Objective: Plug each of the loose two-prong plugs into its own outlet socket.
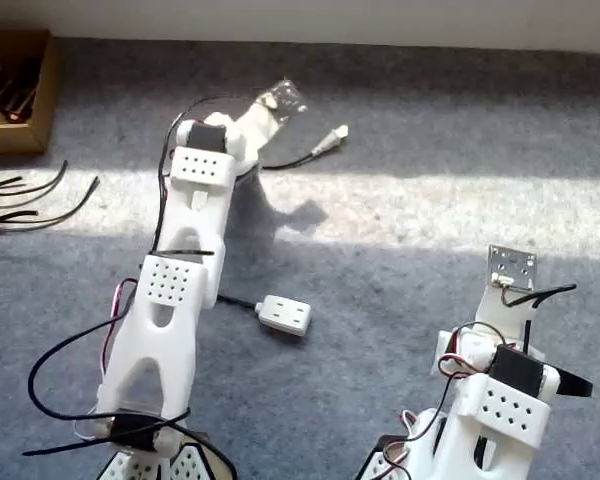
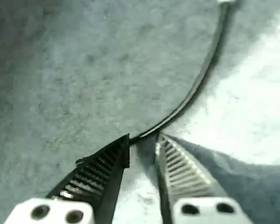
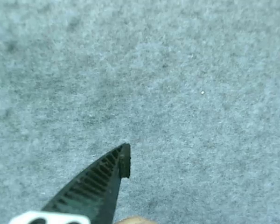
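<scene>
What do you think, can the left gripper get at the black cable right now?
Probably yes: the left gripper is open, the black cable runs right up between its fingertips, and nothing covers it.

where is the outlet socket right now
In the high view, the outlet socket lies on the grey carpet between the two arms, close beside the left arm.

From my station, I see a flat grey carpet [image 1: 400, 90] covering the whole work surface, with a bright band of sunlight [image 1: 430, 205] lying across its middle. A shallow brown box [image 1: 35, 120] sits at the far left corner, holding dark sticks I can't identify. Near it, thin black loose wires [image 1: 30, 200] lie on the carpet. A pale wall strip [image 1: 380, 18] runs along the far edge.
</scene>
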Motion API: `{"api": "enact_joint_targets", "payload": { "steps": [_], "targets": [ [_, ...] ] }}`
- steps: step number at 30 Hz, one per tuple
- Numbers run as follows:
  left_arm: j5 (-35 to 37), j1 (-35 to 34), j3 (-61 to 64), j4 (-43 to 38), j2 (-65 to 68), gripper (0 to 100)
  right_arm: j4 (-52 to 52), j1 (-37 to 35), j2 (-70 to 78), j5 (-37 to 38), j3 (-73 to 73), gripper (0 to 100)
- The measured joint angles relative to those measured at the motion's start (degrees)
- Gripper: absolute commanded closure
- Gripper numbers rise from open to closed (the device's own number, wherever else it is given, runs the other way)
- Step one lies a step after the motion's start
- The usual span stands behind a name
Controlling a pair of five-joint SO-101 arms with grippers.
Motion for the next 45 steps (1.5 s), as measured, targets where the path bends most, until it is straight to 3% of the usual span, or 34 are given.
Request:
{"api": "enact_joint_targets", "payload": {
  "steps": [4,13,15,18,21,27,33,41,45],
  "targets": [
    [-3.78,0.79,0.09,3.08,0.0,100,0.0,0.0,0.0,0.0,0.0,33.2],
    [-2.9,0.7,-3.16,7.38,-0.09,99,0.0,0.0,0.0,0.0,0.0,33.2],
    [-0.53,0.7,-4.22,8.26,-0.35,91,0.0,0.0,0.0,0.0,0.0,33.2],
    [4.57,0.7,-4.31,6.95,-1.49,72,0.0,0.0,0.0,0.0,0.0,33.2],
    [6.86,0.62,-2.46,2.73,-1.67,67,0.0,0.0,0.0,0.0,0.0,33.2],
    [6.95,0.26,2.73,-8.79,-1.76,68,0.0,0.0,0.0,0.0,0.0,33.2],
    [-1.85,1.85,5.71,-11.34,0.44,80,0.0,0.0,0.0,0.0,0.0,33.2],
    [-13.89,4.92,5.98,-4.31,0.62,100,0.0,0.0,0.0,0.0,0.18,33.2],
    [-21.45,5.45,5.27,2.37,0.88,100,0.0,0.0,0.0,0.0,0.18,33.2]
  ]
}}
